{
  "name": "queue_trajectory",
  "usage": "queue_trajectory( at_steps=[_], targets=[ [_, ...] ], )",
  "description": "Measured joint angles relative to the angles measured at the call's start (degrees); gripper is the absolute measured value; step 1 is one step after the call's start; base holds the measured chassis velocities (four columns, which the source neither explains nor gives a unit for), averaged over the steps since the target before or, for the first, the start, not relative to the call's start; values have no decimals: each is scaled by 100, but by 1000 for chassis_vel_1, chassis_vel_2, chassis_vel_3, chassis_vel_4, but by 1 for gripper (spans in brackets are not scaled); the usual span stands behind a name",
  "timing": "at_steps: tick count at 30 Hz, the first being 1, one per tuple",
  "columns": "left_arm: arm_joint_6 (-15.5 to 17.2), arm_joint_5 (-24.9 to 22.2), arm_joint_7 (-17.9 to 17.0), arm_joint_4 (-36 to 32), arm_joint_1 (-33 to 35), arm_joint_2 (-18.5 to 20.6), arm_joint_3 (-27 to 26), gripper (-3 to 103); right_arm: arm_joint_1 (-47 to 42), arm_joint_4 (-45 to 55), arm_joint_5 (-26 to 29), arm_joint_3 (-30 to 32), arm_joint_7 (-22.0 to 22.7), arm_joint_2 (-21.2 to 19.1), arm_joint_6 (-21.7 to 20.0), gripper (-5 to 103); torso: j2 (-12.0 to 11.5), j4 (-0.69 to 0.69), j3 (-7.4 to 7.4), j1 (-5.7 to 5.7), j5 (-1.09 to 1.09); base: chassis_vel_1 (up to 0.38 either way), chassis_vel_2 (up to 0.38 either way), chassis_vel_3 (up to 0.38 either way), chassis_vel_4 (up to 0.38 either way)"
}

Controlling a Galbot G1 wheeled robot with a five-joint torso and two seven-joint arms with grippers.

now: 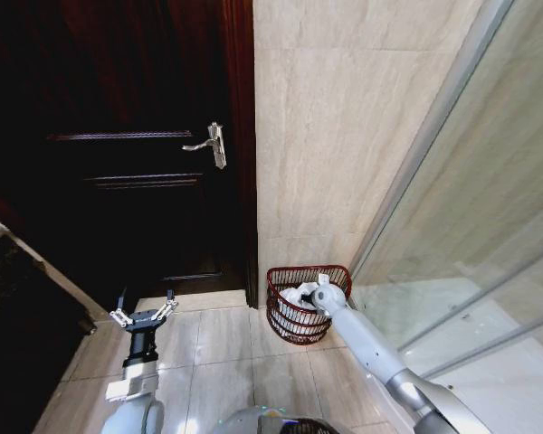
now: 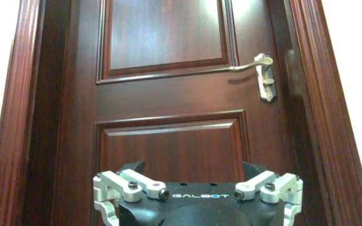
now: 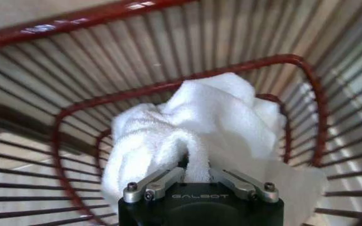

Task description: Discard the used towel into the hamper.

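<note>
The hamper (image 1: pixel 294 271) is a reddish-brown wire basket standing on the floor in the corner between the tiled wall and the glass partition. A white towel (image 3: pixel 212 113) lies crumpled inside it and also shows over the rim in the head view as the towel (image 1: pixel 297 294). My right arm reaches down into the hamper (image 3: pixel 74 21), and the right gripper (image 3: pixel 197 172) is shut on a fold of the towel just above the hamper's bottom. My left gripper (image 1: pixel 145 312) hangs open and idle over the floor tiles in front of the door.
A dark wooden door (image 1: pixel 136 163) with a metal lever handle (image 2: pixel 263 75) stands shut ahead on the left. The beige tiled wall (image 1: pixel 344 136) and the glass shower partition (image 1: pixel 471 226) close in the hamper. A dark counter (image 1: pixel 9 298) runs along the left.
</note>
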Motion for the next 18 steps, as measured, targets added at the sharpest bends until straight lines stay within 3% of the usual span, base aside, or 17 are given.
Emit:
queue_trajectory(
  at_steps=[6,11,13,16,18],
  targets=[
    [1,20,3,8,-12,0,43,100,-66,17,-53,153,-30,-55,-24,1,0,0,0,0,0,0,0,0,0],
    [1,95,3,7,-18,0,113,100,-83,172,-68,326,-269,-42,-7,21,0,0,0,0,0,0,0,0,0],
    [4,107,3,-36,-5,0,126,100,-83,333,-108,369,-279,-53,-20,32,0,0,1,0,1,0,0,0,0],
    [18,106,3,-71,5,0,128,100,-112,579,-141,420,-266,-126,-56,38,0,2,0,0,0,0,0,0,0],
    [44,88,3,-86,6,0,137,100,-197,1021,-354,450,-180,-277,-66,48,0,1,1,0,0,0,0,0,0]
  ],
)
